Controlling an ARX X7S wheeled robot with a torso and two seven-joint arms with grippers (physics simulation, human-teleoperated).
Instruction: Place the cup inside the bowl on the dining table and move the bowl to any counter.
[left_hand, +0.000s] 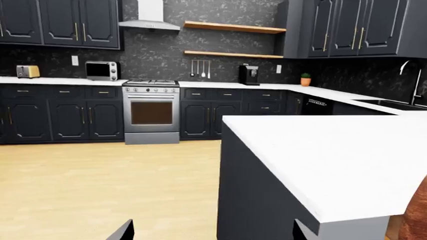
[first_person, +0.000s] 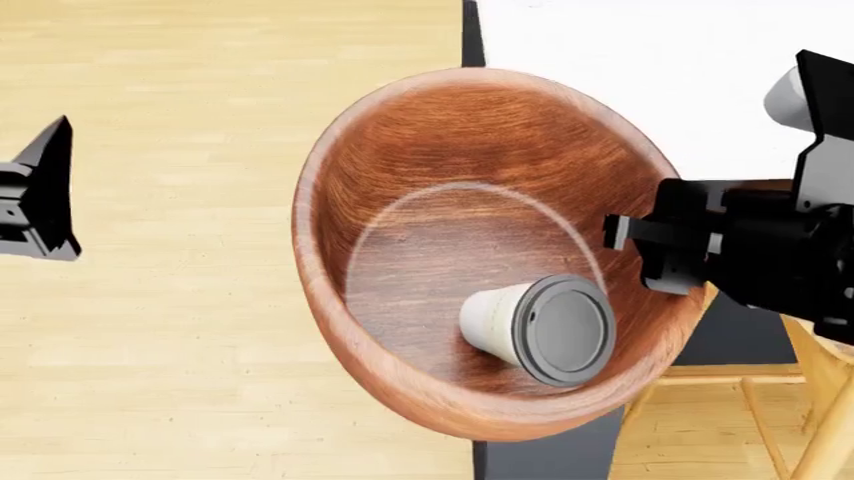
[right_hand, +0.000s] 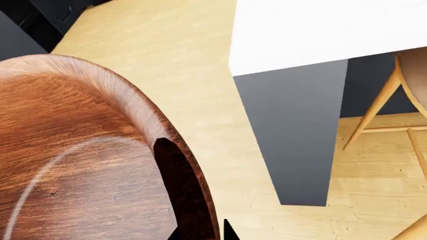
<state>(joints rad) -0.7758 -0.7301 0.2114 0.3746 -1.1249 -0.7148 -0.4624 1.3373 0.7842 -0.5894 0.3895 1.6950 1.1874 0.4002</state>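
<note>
The reddish-brown wooden bowl (first_person: 441, 230) hangs tilted in the air over the wood floor, next to the corner of the white dining table (first_person: 641, 70). The cream cup (first_person: 497, 318) lies on its side inside the bowl, its grey lid facing the head camera. My right gripper (first_person: 643, 250) is shut on the bowl's right wall; the right wrist view shows the rim (right_hand: 180, 165) pinched between the fingers of my right gripper (right_hand: 203, 232). My left gripper (first_person: 60, 190) is open and empty, well to the left of the bowl. In the left wrist view, the left gripper (left_hand: 213, 232) has its fingertips wide apart.
The counter (left_hand: 60, 81), white top over navy cabinets, runs along the far wall with a steel stove (left_hand: 151, 112). The table's dark base (right_hand: 293, 135) stands beside the bowl. A wooden chair (first_person: 801, 400) sits at the table's right. Open floor lies to the left.
</note>
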